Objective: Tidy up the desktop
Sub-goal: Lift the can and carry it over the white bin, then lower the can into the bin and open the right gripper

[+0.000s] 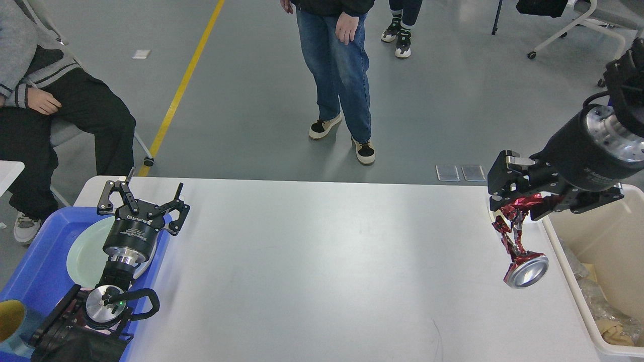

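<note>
Above the desktop's right edge: crushed red aluminium can (518, 241) clamped in my right gripper (520, 203), just short of the cream-white plastic bin (604, 236).
Matte white-grey desktop (312, 261) looks bare but for a white cup mostly hidden behind my right gripper; I judge the drop and then the cup remain. Left gripper (143, 198) spread, empty, over the blue plastic tray (35, 266) at the left edge.

You see a matt, smooth white-grey tabletop (312, 261) filling the middle of the frame. At right, your right claw (520, 201), matt black with a brushed-metal wrist, pinches a crushed can (520, 251) of crinkled glossy red metal with a shiny silver end. At lower left sits a glossy blue plastic tray (35, 266); at lower right, a smooth cream plastic bin (611, 236).
</note>
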Robot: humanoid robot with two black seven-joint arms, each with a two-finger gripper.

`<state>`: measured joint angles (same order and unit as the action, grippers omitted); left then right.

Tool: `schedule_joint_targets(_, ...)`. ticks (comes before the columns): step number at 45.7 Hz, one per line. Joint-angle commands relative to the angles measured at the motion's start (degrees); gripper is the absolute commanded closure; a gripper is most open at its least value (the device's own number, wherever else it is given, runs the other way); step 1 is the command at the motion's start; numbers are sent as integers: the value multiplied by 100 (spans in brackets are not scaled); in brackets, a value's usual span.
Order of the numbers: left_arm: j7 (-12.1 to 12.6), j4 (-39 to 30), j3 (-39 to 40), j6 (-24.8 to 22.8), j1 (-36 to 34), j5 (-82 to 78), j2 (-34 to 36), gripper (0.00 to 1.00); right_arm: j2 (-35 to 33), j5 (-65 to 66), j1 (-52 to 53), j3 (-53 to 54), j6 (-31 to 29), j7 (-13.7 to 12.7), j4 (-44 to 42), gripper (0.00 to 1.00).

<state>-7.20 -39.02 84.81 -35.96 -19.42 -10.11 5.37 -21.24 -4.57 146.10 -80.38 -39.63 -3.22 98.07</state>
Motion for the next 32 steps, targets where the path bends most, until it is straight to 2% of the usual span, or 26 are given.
schedule_joint_targets(1, -1, 0, 0, -7, -9, 0, -1, 4, 102, 0, 32, -329, 34, 252, -25, 100)
schedule_joint_targets(6, -1, 0, 0, 2, -9, 0, -1, 4, 155, 9, -3, -733, 122, 278, -156, 100)
schedule_joint_targets(15, -1, 0, 0, 2, -9, 0, -1, 4, -108, -88, -582, -1638, 491, 261, -973, 100)
schedule_joint_targets(20, -1, 0, 0, 2, -9, 0, -10, 4, -740, -140, -1232, -2008, 948, 234, -1667, 100)
schedule_joint_targets(24, -10, 0, 0, -7, 0, 0, -10, 4, -1347, -228, -1917, -2026, 1063, 208, -2501, 100)
schedule_joint_targets(32, -10, 0, 0, -7, 0, 0, -10, 4, -2331, -255, -3823, -1438, 1282, 217, -4443, 100)
